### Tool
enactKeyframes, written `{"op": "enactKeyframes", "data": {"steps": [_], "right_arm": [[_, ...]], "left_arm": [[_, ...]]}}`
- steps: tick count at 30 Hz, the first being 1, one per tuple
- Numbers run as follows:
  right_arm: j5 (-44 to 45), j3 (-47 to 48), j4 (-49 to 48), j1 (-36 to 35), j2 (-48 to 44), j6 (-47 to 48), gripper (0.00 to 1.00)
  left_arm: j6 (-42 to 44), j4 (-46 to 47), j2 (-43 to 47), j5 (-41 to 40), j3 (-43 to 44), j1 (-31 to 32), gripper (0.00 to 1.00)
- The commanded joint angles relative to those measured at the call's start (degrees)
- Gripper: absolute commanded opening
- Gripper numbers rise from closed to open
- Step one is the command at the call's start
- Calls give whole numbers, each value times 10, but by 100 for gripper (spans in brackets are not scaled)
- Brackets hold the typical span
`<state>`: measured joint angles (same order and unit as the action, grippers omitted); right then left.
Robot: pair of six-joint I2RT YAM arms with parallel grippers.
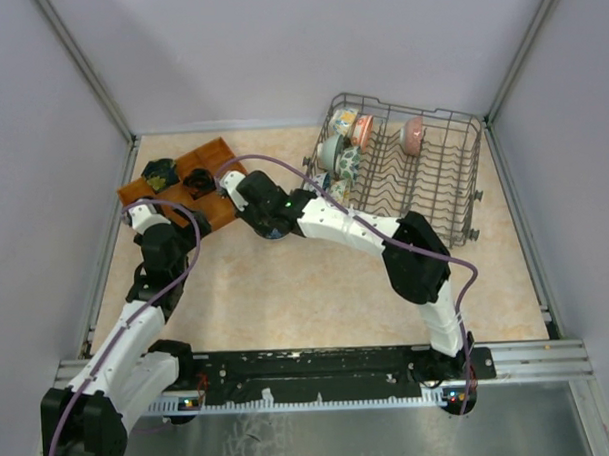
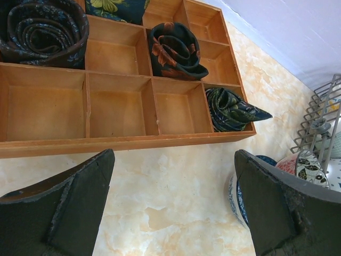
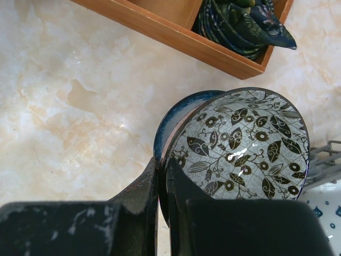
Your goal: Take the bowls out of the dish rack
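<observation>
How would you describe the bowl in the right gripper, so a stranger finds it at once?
Find the wooden tray left of the dish rack. At its rack-side corner, the right gripper pinches one bowl by the rim. Its pale inside carries dark leaves and vines; the neighbouring bowl is dark blue.

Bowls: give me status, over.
Right gripper, jaws shut on leaf-pattern bowl rim, right over dark blue bowl. Left gripper, jaws open, empty. More bowls in dish rack. Wooden tray close by.
</observation>
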<state>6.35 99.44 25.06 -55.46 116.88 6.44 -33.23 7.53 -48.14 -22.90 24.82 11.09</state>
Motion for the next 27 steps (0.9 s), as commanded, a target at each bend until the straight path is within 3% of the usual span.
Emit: {"op": "enactKeyframes", "data": {"steps": [1,27], "right_arm": [[29,38,-22,-4,-2,7,0],[44,51,-27,-4,51,-10,2]], "left_arm": [[-1,10,-1,3,1,-4,99],[-2,15,6,7,-6,-8,99]]}}
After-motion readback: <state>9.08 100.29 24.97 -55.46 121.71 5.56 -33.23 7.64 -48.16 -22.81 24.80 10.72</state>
